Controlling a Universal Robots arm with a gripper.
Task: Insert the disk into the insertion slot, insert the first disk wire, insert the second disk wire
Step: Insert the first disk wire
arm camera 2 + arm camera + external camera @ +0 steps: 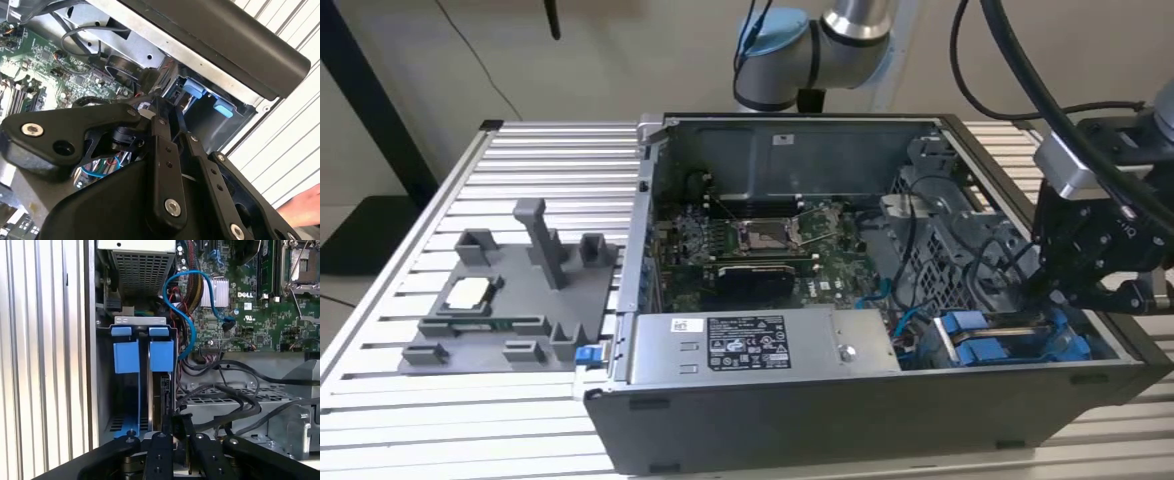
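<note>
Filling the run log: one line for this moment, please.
gripper: at drive cage | two blue carriers: seated in cage | blue cable: loops over motherboard

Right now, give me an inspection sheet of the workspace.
Surface: slatted metal table, carrying the open computer case.
Job's things: two blue-fronted carriers seated side by side in the drive cage; which one is the task's, cannot tell.
Clutter: grey fixture tray with small parts, on the exterior view's left.
Gripper: low over the drive cage, among the cables.
Cables: blue cable loops to the motherboard; black cables run beside the cage.
Surroundings: black post, exterior view's left.
</note>
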